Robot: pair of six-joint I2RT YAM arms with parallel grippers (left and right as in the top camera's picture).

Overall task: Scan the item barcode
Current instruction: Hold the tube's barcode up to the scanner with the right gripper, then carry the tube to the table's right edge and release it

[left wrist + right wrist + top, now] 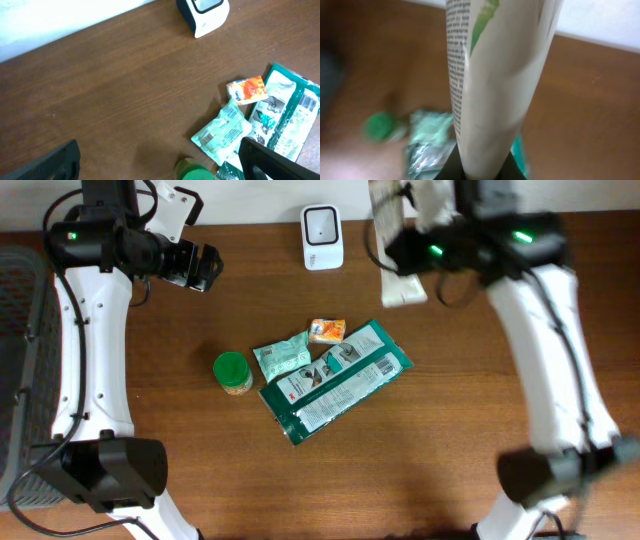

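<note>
a: where was the white packet (490, 90)?
b: up off the table (440, 470), pinched near its middle by the right gripper (480, 169), just to the right of the scanner (322, 235) near the back edge. print ran down one side, but i couldn't find the barcode itself.
a: so how should the scan have gone?
b: i'd have turned the wrist slowly until the barcode side faced the scanner's window, kept that face flat to it, and held it steady a moment. the packet bowed a little in the grip, which could have spoiled the read.
a: and the left gripper (205, 268)?
b: spread wide, holding nothing, hovering over bare wood well left of the scanner.
a: any containers?
b: a jar (232, 372) with a green lid stood beside the loose packets (335, 385) in the middle. something tan showed under the lid, no more than that. a dark mesh basket (18, 330) sat at the left edge, and i couldn't tell what was in it.
</note>
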